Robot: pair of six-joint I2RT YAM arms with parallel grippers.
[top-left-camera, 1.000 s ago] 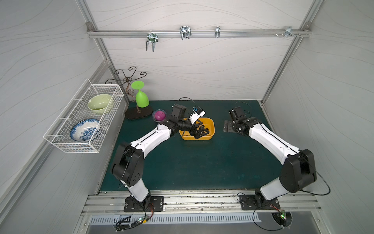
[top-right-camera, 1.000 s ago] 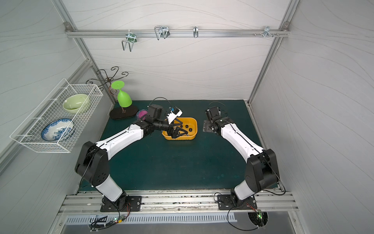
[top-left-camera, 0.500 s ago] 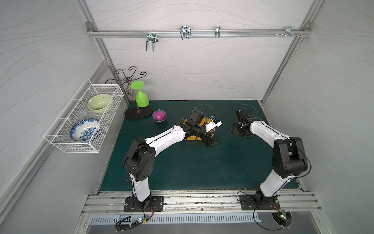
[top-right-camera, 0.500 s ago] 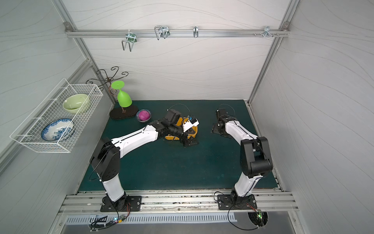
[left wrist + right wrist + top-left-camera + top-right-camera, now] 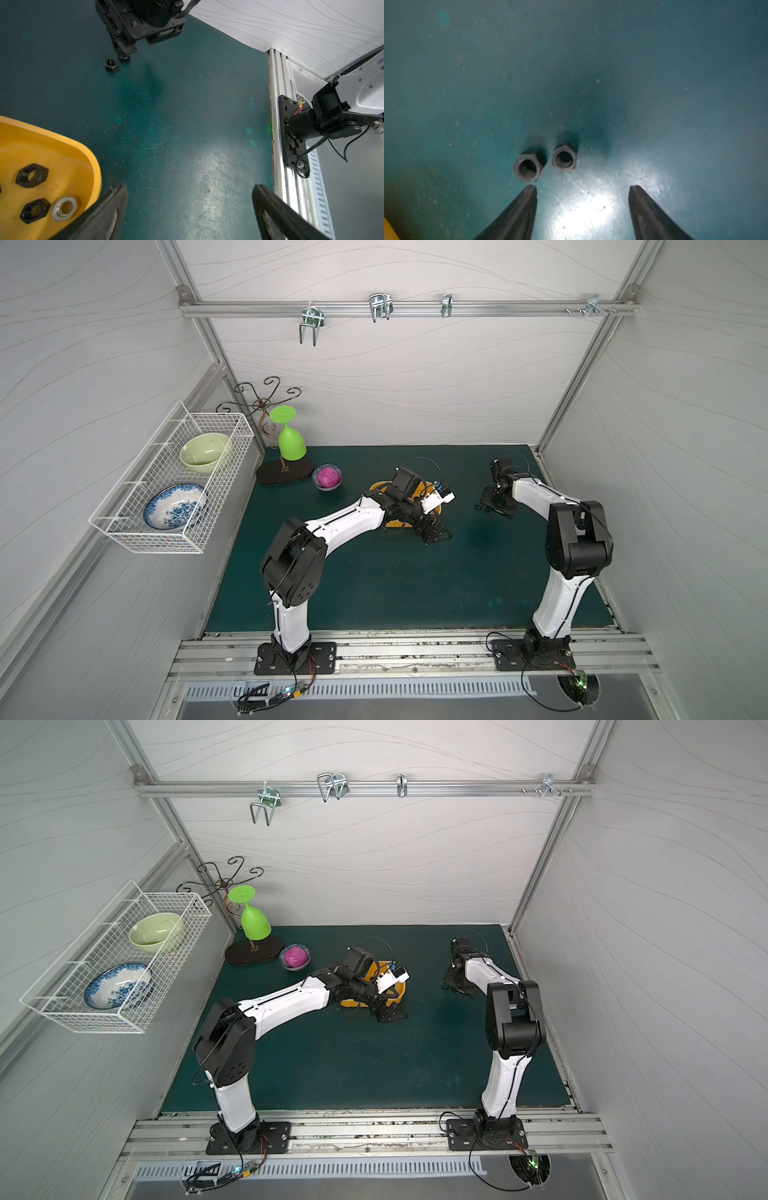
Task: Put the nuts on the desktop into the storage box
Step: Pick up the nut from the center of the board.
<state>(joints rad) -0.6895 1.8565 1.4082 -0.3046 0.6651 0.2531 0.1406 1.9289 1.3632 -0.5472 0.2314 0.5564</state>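
Since a second ago my left gripper (image 5: 189, 187) has swung off the storage box (image 5: 62, 145) to its 4 o'clock, well above bare desktop (image 5: 166, 124), jaws wide apart and empty. My right gripper (image 5: 583, 187) has dropped to the mat at the box's 3 o'clock, jaws apart, gripping nothing. Two black nuts (image 5: 528, 166) lie side by side just beyond its fingertips, not between them. At least four more nuts (image 5: 32, 175) lie in the box. The mat's edge is near at my right gripper's 3 o'clock, with open mat toward 6 o'clock.
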